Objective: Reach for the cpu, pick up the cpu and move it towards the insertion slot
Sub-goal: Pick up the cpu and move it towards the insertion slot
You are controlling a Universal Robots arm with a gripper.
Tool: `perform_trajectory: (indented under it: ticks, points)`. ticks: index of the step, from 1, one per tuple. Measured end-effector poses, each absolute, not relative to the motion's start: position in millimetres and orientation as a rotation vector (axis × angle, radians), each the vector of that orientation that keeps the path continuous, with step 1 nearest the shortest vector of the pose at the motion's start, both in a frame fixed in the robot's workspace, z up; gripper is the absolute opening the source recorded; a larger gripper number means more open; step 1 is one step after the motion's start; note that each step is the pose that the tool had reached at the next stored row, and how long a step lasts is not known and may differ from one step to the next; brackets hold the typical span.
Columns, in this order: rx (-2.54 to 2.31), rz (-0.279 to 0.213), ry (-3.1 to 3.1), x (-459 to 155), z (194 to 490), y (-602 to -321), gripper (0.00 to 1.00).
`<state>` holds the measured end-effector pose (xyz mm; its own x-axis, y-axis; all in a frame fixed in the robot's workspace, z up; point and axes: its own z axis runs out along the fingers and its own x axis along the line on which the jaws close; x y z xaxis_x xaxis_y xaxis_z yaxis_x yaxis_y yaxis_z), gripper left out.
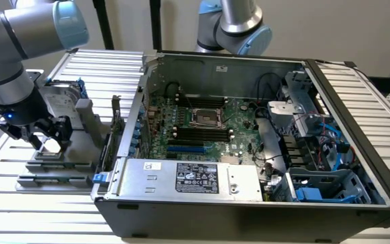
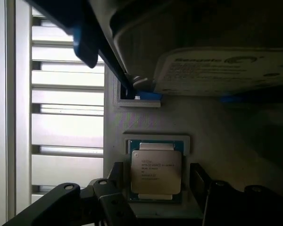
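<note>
The gripper [image 2: 158, 175] is sitting closest to the wrist camera. Its black fingers [image 2: 200, 181] are standing spread, one on each side of the cpu [image 2: 155, 172], with a sliver of gap showing at either edge. Nothing is being pinched, and the chip is not yet lifted.

The cpu is lying flat, metal face up, in a square pocket near the middle of the grey fixture [image 2: 226, 122]. The pocket is probably keeping the chip square to the fingers so they can meet two opposite edges. Just beyond the pocket, toward one end of the fixture, the hard drive [image 2: 217, 70] is resting in its blue bracket, apart from the cpu.

In the exterior view the gripper [image 1: 46, 136] is hanging straight down over the cpu [image 1: 48, 146]. The fixture [image 1: 59, 168] is sitting on the slatted table [image 1: 19, 213], beside the wall of the open computer case [image 1: 181, 218] on the exterior view's left. The insertion slot [image 1: 204, 117] is facing upward on the motherboard [image 1: 246, 114] inside the case, well apart from the cpu, so it looks reachable from above.
</note>
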<state>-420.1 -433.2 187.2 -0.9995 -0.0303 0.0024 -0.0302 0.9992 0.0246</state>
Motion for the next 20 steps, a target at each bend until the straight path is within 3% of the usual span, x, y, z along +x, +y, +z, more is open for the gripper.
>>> perform_trajectory:
  ticks: [11,12,20]
  points:
    - [0.047,-0.038,-3.134,-418.9,186.2,-432.9,0.65]
    - [0.047,-0.039,-3.134,-418.8,186.1,-432.9,0.58]
    - [0.047,-0.039,-3.132,-418.5,186.1,-432.9,0.54]
